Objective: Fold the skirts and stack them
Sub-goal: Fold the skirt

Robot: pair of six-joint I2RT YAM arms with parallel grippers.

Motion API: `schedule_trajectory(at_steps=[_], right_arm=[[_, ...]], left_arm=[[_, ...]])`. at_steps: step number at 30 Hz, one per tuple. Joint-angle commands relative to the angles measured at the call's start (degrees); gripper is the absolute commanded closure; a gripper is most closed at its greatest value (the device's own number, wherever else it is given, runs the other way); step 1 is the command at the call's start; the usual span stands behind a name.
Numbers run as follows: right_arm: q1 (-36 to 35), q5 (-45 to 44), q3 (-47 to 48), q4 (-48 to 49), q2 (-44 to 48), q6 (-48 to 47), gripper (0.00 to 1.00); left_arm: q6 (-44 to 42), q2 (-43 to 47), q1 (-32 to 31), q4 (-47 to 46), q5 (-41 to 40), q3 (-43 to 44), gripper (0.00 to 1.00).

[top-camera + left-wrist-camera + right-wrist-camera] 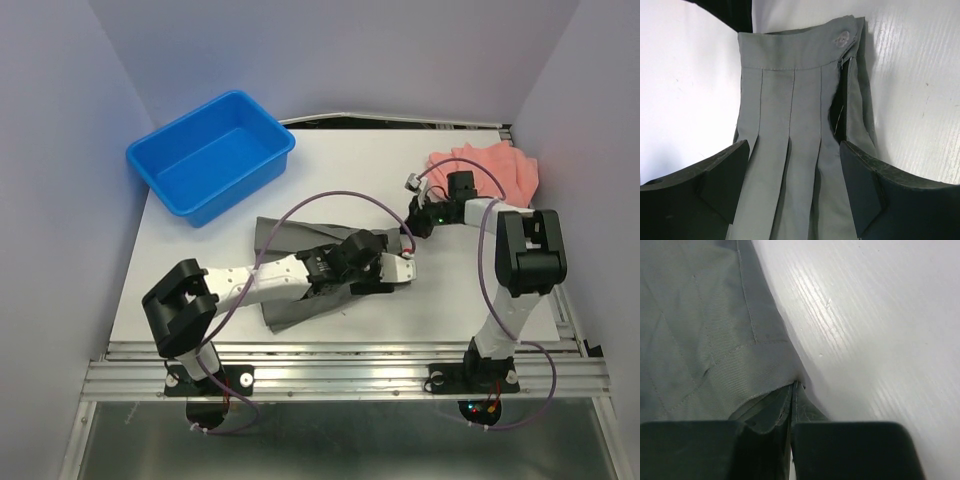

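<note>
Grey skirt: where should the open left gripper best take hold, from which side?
Probably the waistband of the grey skirt, at the corner by the button: a flat stitched strip with bare table beside it. The left gripper should come from that side.

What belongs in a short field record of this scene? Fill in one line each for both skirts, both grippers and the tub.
grey skirt: lying on the table, centre; pleats and buttoned waistband showing
pink skirt: bunched at the far right, apart from the grey one
left gripper: open, fingers either side of the pleats below the waistband
right gripper: shut on the grey skirt's edge
blue tub: far left, no cloth in it
</note>
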State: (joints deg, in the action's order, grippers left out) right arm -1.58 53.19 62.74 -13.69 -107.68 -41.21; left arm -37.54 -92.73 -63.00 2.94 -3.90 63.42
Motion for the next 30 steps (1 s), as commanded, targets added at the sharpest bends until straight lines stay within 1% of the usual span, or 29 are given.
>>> schedule_trajectory(at_steps=[1,3,4,5,7,10,11,15,18,20,21,22,23,24,27,29,30], right_arm=[[-0.35,3.59,6.15,-7.04,-3.06,7.26,0.99],[-0.35,3.59,7.48,-8.71,-5.60,11.48,0.99],[-0.35,3.59,8.27,-8.72,-6.57,11.50,0.99],[-0.35,4.46,10.19,-11.42,-7.71,14.03,0.99],[-0.35,5.17,11.43,-13.28,-10.43,18.86,0.99],[-0.35,5.00,12.76,-13.90,-12.64,23.44,0.99],[-0.35,4.73,12.93,-13.82,-13.86,26.50,0.99],[-0.35,4.38,12.41,-13.64,-15.37,32.76,0.99],[0.18,2.72,11.01,-13.55,-15.19,36.18,0.99],[0.18,1.75,9.61,-13.47,-14.84,37.94,0.99],[0.18,1.22,8.81,-13.55,-14.58,39.00,0.99],[0.18,-0.35,7.24,-13.38,-14.40,40.84,0.99],[0.79,-0.54,6.26,-13.46,-14.23,41.03,0.99],[0.79,-1.67,5.47,-13.38,-13.70,43.21,0.99],[0.79,-2.04,2.05,-12.85,-12.47,44.63,0.99],[0.79,-0.90,0.81,-11.97,-11.59,46.04,0.99],[0.79,-0.11,-0.33,-11.71,-11.42,46.65,0.99]], left_arm=[[-1.04,0.88,-0.98,-5.13,-2.78,-0.49,0.15],[-1.13,0.18,-1.42,-6.80,-4.35,-0.75,0.15],[-1.22,0.01,-1.77,-7.33,-4.97,-0.75,0.15],[-1.31,-0.61,-2.21,-7.68,-5.85,-0.75,0.15],[-1.40,-1.05,-2.91,-9.09,-6.47,-0.75,0.15],[-1.40,-1.93,-3.79,-9.27,-5.42,-0.40,0.15],[-1.22,-2.28,-3.88,-9.27,-4.54,-0.23,0.15],[0.01,-4.91,-3.97,-6.81,-3.04,2.05,0.15],[1.67,-5.80,-3.88,-5.23,-1.82,3.46,0.18],[1.68,-5.80,-3.80,-3.39,0.98,4.16,0.20],[2.03,-5.54,-3.71,-1.03,3.09,4.43,0.23],[2.55,-5.19,-3.27,0.12,3.55,5.39,0.24],[3.25,-4.40,-2.66,1.35,8.07,6.01,0.28],[5.09,-4.04,-2.04,3.46,9.60,6.97,0.31],[7.39,-3.16,-0.11,6.71,12.85,8.30,0.39],[9.49,-3.07,0.60,7.34,13.57,9.88,0.39],[10.11,-3.59,1.30,7.87,13.74,10.40,0.36]])
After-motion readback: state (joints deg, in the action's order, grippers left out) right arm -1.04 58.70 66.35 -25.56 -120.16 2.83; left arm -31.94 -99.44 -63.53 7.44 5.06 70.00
